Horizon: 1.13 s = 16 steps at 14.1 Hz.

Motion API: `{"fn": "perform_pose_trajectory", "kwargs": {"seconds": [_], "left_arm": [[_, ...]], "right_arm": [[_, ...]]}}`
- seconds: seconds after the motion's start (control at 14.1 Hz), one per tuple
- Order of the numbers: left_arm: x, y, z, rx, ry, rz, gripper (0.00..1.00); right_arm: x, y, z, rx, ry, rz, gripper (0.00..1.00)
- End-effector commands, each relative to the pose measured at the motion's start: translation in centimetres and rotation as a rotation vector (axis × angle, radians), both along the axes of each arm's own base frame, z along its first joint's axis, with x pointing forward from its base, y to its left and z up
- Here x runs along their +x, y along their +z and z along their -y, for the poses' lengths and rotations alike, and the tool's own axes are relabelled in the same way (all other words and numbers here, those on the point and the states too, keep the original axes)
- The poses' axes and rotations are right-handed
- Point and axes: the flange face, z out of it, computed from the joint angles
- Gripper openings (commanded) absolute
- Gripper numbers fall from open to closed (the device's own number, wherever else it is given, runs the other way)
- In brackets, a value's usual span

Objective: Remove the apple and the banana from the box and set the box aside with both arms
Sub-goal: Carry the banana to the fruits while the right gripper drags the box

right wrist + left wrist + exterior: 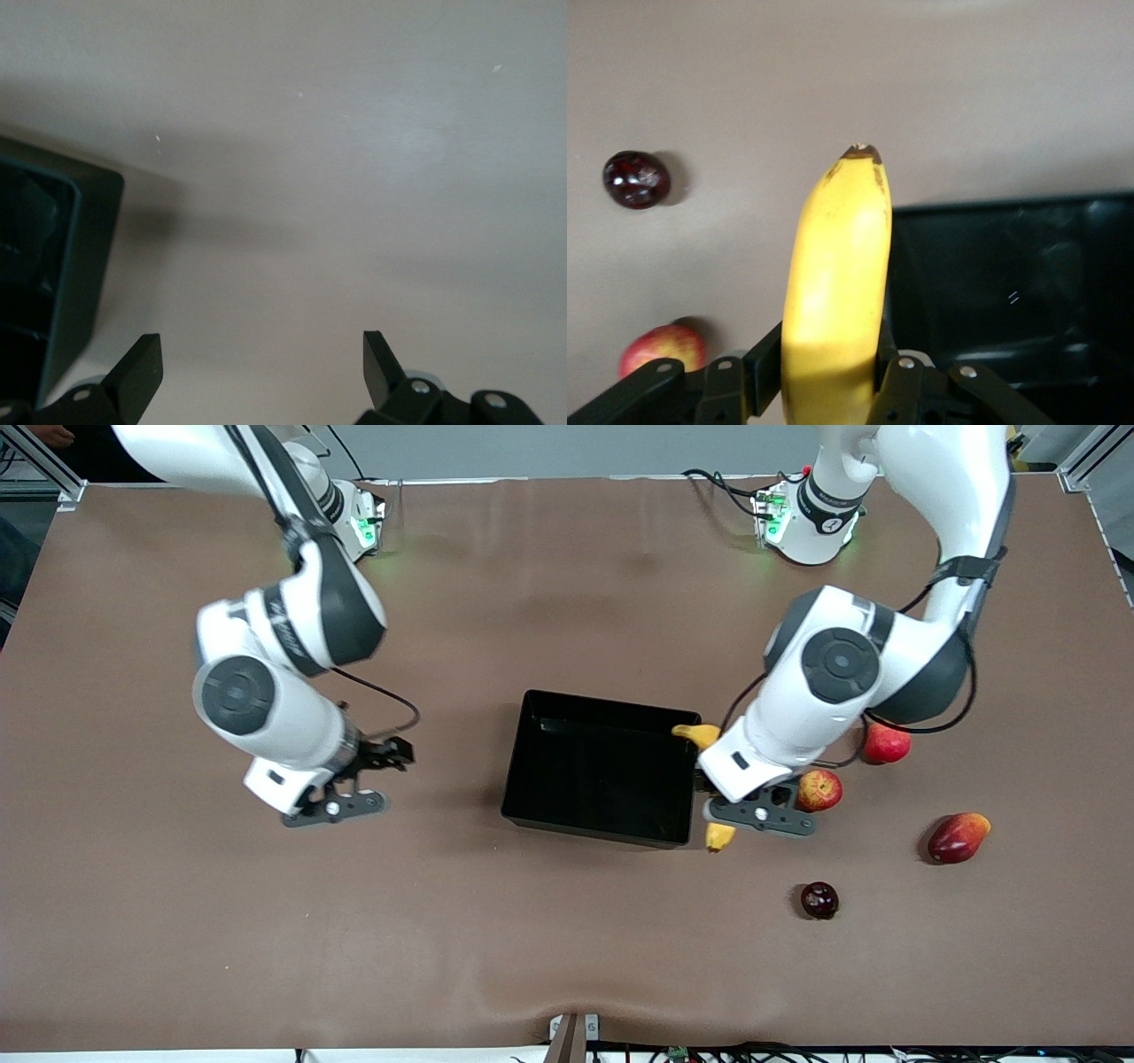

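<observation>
The matte brown worktop (567,948) carries a shallow rectangular glossy black plastic tray (532,775) at its middle; the left claw (831,376) is clamped on the long curved smooth yellow banana (837,292) just beside the tray's wall toward the left arm's end, the arm hiding the banana's middle in the front view. The small round red-and-yellow apple (819,789) lies just beside that claw, partly cut off in the left wrist view. The right claw (263,367), fingers apart, hangs over bare worktop beside the tray toward the right arm's end.
</observation>
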Motion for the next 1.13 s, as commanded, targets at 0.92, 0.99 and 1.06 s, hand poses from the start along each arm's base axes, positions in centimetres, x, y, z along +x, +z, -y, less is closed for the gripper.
{"fn": "perform_pose_trajectory", "kwargs": {"seconds": [0.92, 0.99, 1.06], "left_arm": [[3.0, -7.1, -24.0, 0.048, -0.575, -0.032, 0.00], [3.6, -7.9, -25.2, 0.054, -0.585, -0.008, 0.00], [4.0, -8.8, -26.3, 0.058, -0.607, 0.009, 0.00]], "right_arm": [[-7.4, -16.5, -19.0, -0.013, -0.148, 0.036, 0.00], [-7.5, -16.4, -19.1, -0.012, -0.152, 0.036, 0.00], [-7.4, -16.2, -19.1, -0.011, -0.166, 0.038, 0.00]]}}
